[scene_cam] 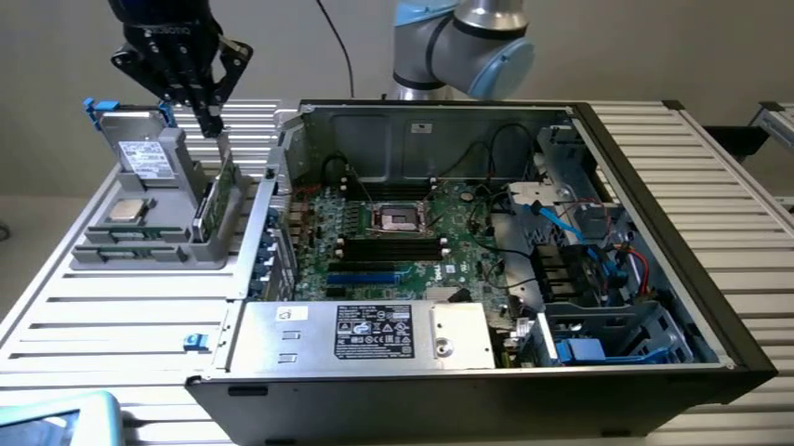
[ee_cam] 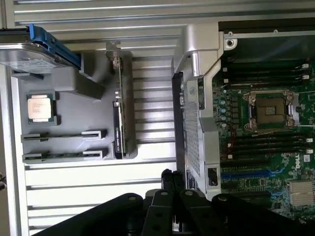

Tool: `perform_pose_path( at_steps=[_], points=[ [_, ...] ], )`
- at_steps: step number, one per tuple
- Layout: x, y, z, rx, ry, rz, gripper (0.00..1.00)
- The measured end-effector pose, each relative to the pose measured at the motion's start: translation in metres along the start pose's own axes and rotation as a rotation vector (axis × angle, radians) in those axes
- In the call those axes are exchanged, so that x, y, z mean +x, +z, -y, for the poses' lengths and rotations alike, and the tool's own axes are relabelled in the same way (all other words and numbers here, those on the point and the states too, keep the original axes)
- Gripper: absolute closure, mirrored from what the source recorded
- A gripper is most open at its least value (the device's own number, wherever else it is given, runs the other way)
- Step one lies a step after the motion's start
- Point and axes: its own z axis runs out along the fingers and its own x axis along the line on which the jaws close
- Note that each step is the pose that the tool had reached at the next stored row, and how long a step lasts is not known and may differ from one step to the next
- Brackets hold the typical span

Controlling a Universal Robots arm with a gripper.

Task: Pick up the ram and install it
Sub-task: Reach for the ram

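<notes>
- The ram [scene_cam: 122, 234] sits on edge in a slot of a grey holder [scene_cam: 87, 258], on the bench [scene_cam: 74, 321] at the exterior view's left, outside the computer case [scene_cam: 726, 325].
- A second stick [scene_cam: 121, 251], just as narrow and green, lies in a parallel slot just beside it on the near side. Which of the two the task means cannot be told.
- In the wrist view the ram [ee_cam: 61, 136] and the second stick [ee_cam: 61, 155] show as thin lines between pale latches, next to the processor [ee_cam: 40, 107].
- The tool [scene_cam: 211, 121] is closed and holds nothing. In the exterior view it hangs over the far right part of the holder, fingertips pointing down.
- Right under those fingertips a green card [scene_cam: 218, 200] stands on edge at the holder's right side, with a thin upright strip at its far end. Whether the tool touches that strip cannot be told.
- In the wrist view the tool [ee_cam: 172, 183] lies over the strip of bench between the holder and the case wall, well apart from the ram.
- The holder also carries a hard drive [scene_cam: 147, 158] with blue tabs at its far end and the square processor [scene_cam: 128, 209] between the drive and the ram.
- The case lies open on the bench, showing the motherboard [scene_cam: 466, 242], its processor socket [scene_cam: 400, 218] and, just near of that, a row of dark memory slots [scene_cam: 394, 247].
- A grey labelled box [scene_cam: 372, 333] fills the case's near left corner.
- The arm [scene_cam: 466, 42] rises behind the far wall of the case.
</notes>
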Motion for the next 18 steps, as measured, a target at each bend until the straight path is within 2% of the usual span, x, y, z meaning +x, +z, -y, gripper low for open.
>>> perform_pose_path(
  at_steps=[18],
  points=[
    [0.082, 0.0005, 0.0020, 0.0001, 0.000, -0.0001, 0.89]
  ],
)
